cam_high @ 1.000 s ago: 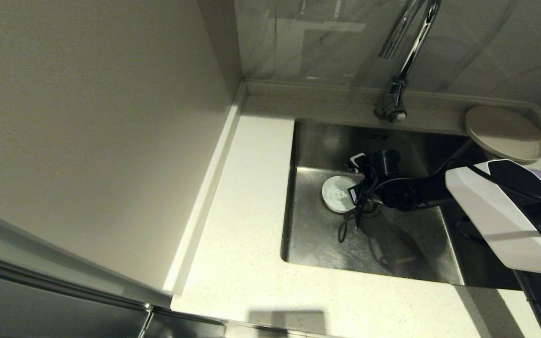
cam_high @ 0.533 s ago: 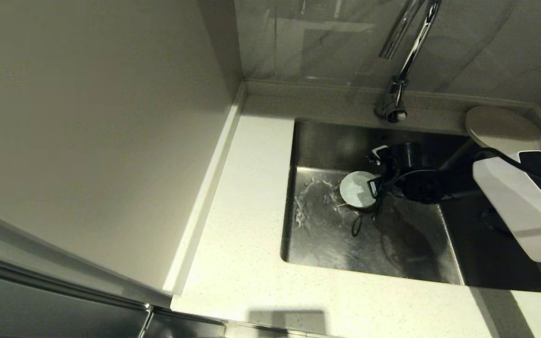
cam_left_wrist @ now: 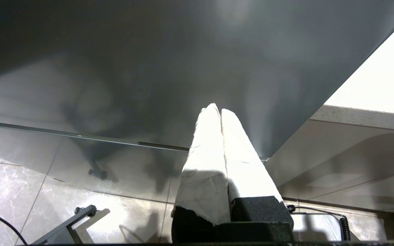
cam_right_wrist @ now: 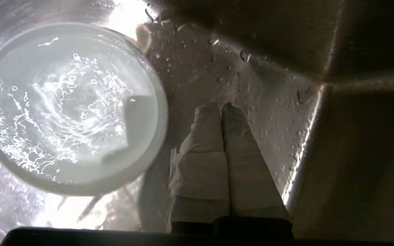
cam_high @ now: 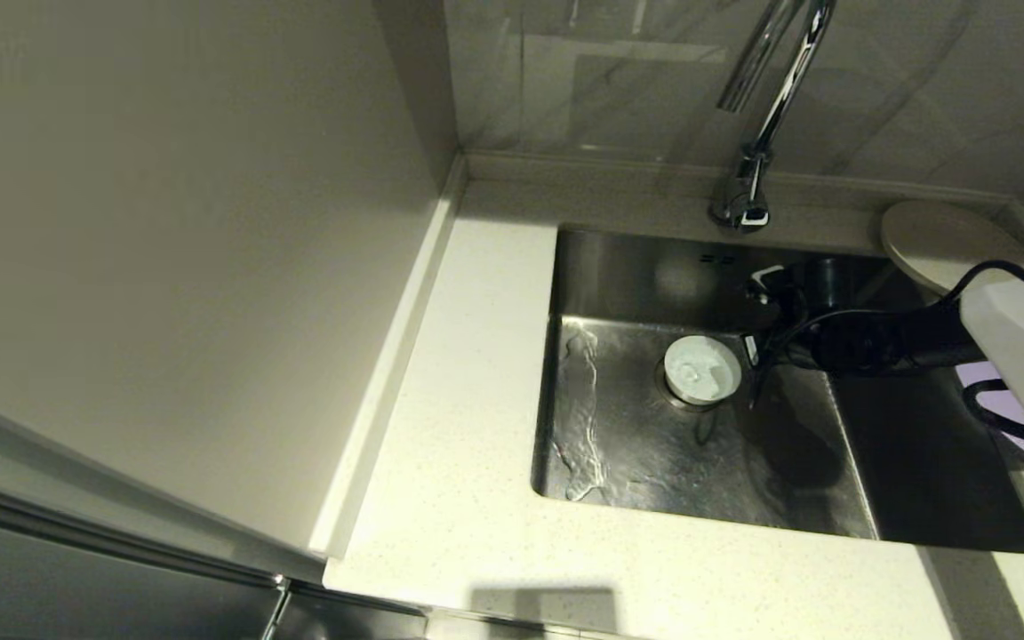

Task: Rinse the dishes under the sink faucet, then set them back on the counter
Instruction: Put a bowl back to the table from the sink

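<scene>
The bowl [cam_high: 701, 369] sits upright on the floor of the sink [cam_high: 654, 462], right over the drain and just forward of the faucet [cam_high: 748, 191]. It holds a little water, and wet streaks run across the sink floor on the side of the bowl away from the arm. The right gripper [cam_right_wrist: 221, 109] hangs low in the sink just beside the bowl, not touching it, its two fingers pressed together with nothing between them. The left gripper [cam_left_wrist: 217, 111] is parked well away from the sink, down by a cabinet front, fingers likewise closed on nothing.

The cream plate [cam_high: 939, 240] rests at the back corner of the counter [cam_high: 459, 356], to the right of the faucet, and a sliver of the purple plate [cam_high: 1001, 400] shows on the counter nearer than it, mostly hidden by the arm. No stream shows at the spout.

My reading: the bowl's rinse is under way or just finished, but it is not yet back on the counter. Whether either plate has been rinsed cannot be told from here, so most of the job probably remains.
</scene>
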Robot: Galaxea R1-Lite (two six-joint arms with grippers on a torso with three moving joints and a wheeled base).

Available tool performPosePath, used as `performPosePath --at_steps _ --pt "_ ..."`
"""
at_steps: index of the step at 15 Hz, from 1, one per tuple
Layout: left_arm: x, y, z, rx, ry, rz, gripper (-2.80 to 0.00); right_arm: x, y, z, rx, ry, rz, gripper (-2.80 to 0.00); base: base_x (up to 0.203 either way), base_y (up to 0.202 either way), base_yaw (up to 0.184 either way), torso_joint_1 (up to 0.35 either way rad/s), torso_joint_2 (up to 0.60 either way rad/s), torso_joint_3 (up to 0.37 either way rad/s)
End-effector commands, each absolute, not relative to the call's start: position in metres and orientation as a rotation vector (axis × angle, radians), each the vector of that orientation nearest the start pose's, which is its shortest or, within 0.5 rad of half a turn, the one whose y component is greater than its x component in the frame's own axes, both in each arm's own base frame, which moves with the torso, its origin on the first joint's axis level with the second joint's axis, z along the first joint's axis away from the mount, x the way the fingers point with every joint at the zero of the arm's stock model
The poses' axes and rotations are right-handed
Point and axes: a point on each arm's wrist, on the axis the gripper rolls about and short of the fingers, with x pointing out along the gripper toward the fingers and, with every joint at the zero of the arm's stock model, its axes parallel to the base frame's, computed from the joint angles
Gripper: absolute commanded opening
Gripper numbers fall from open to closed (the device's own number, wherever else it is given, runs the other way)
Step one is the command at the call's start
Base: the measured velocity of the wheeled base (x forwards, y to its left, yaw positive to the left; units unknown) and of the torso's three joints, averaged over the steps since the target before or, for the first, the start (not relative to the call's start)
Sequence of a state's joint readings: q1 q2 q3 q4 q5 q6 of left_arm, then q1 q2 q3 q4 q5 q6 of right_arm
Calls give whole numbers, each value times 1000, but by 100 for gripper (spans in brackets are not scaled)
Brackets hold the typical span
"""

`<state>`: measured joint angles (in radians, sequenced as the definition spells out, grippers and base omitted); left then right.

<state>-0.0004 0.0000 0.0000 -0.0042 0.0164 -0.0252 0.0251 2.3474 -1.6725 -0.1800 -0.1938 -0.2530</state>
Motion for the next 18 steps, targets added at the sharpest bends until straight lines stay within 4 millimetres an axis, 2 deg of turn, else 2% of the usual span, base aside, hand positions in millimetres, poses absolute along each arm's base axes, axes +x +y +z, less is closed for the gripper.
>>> performPosePath --at_steps 1,8,11,12,16,18 --pt "-23 0 76 -26 -8 17 -280 478 5 121 -303 511 -109 -280 0 0 0 0 0 0" --pt "-23 0 76 -26 -8 17 -280 475 13 103 -309 608 -74 -280 0 0 0 0 0 0" --pt "-23 0 76 -26 -8 17 -280 480 18 95 -310 620 -66 -280 0 0 0 0 0 0" --pt "-23 0 76 -26 -9 17 -280 482 19 94 -311 616 -65 0 0 0 0 0 0 0" --pt "-23 0 76 -26 -8 17 -280 491 19 90 -290 604 -55 0 0 0 0 0 0 0" --pt "-23 0 76 -26 -8 17 -280 500 20 89 -214 581 -80 0 0 0 0 0 0 0"
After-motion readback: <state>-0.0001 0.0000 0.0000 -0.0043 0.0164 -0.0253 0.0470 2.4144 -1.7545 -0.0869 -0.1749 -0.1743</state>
